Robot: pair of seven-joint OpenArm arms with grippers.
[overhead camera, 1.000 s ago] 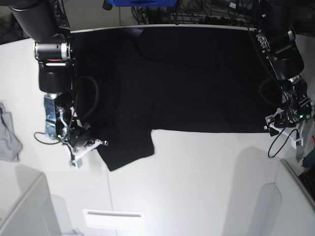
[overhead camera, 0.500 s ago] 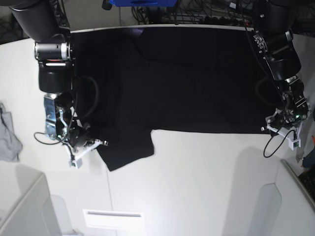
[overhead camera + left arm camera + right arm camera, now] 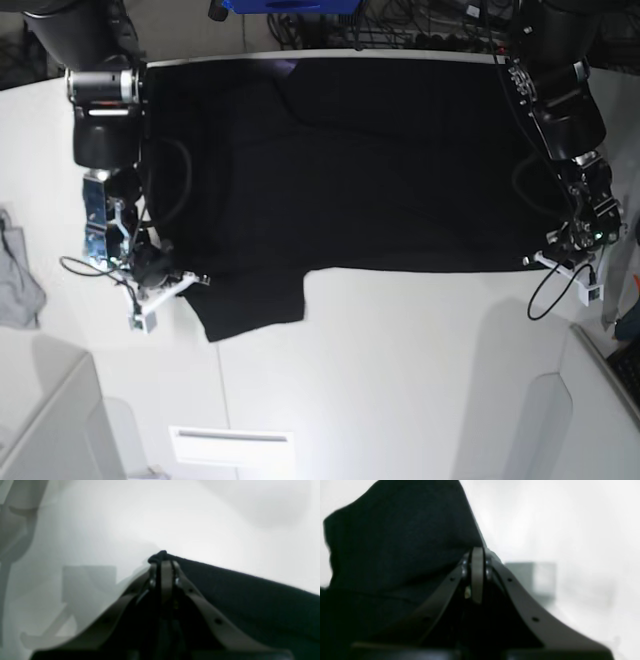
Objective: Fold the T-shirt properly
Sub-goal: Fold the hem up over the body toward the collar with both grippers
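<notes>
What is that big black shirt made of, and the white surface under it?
The T-shirt looks like soft matte knit fabric, probably cotton: it drapes, creases and bunches where the left gripper pinches it. The table seems smooth, hard and slightly glossy, showing glare; exact material unclear.

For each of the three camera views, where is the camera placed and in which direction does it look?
Base: overhead, looking down at the white table, the large black cotton T-shirt and both arms.
Left wrist: on the left arm, looking along the left gripper, shut on the shirt's edge.
Right wrist: on the right arm, looking along the right gripper, shut on a raised fold.
Shared: all three views show the T-shirt and table; the base view also shows both grippers.
</notes>
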